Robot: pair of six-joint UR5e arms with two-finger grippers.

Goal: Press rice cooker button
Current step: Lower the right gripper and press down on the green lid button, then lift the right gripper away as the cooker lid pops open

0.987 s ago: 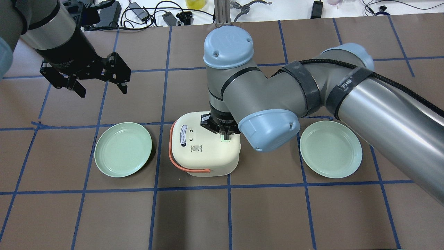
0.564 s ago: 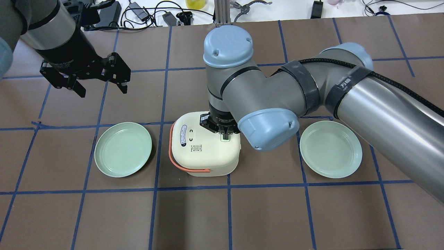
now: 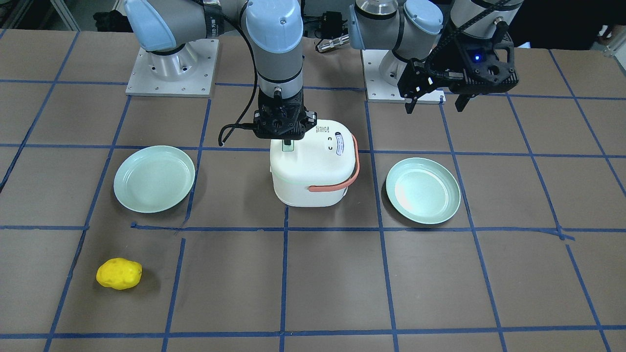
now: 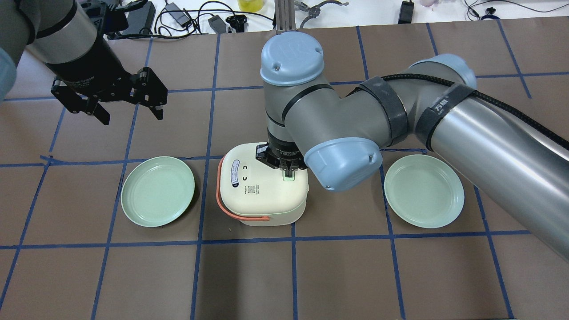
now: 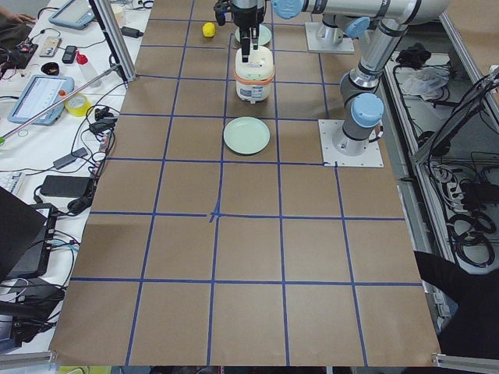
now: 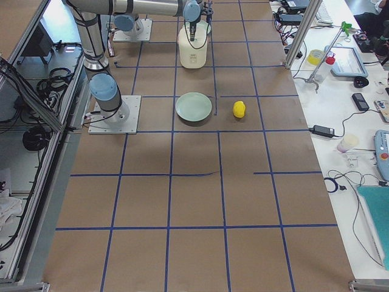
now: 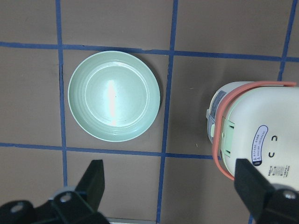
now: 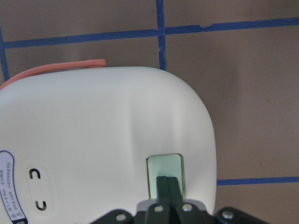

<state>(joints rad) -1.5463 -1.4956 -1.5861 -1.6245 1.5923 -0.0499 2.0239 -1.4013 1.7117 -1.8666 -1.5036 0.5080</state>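
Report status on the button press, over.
Right gripper shut, fingers on green button of rice cooker. Left gripper open, raised off to the side. Green plates flank the cooker, clear of it.

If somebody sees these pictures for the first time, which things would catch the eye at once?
The white rice cooker in the table's middle stands out, with the right gripper, fingers together, tip down on its green button. A pale green left plate and right plate flank it, and the left gripper hangs open above the table beyond the left plate.
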